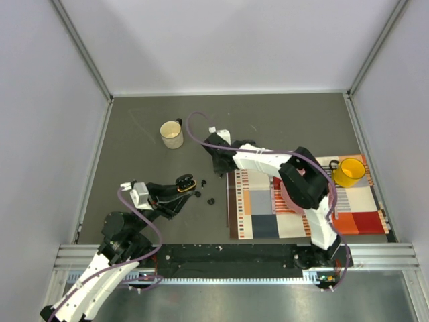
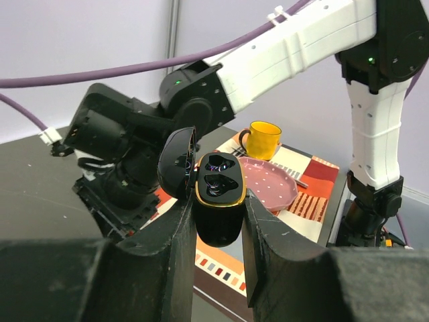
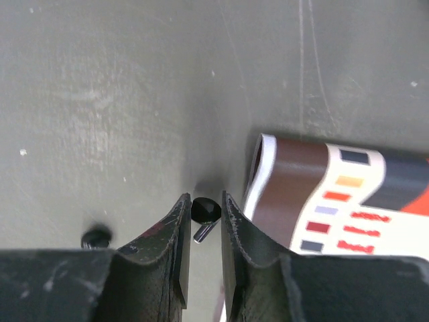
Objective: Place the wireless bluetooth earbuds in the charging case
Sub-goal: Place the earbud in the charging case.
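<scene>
Earbuds (image 3: 205,209), four; charging case (image 2: 218,194), one

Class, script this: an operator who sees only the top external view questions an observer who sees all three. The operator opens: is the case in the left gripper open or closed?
Observer: Open. The left wrist view shows the case upright in the left gripper, its lid swung aside.
Operator: Is the right gripper on anything?
Observer: In its wrist view, the right gripper has one earbud between its fingers. It looks pinched.
Operator: Any more close by?
Observer: A second earbud lies on the table beside it, apart.
</scene>
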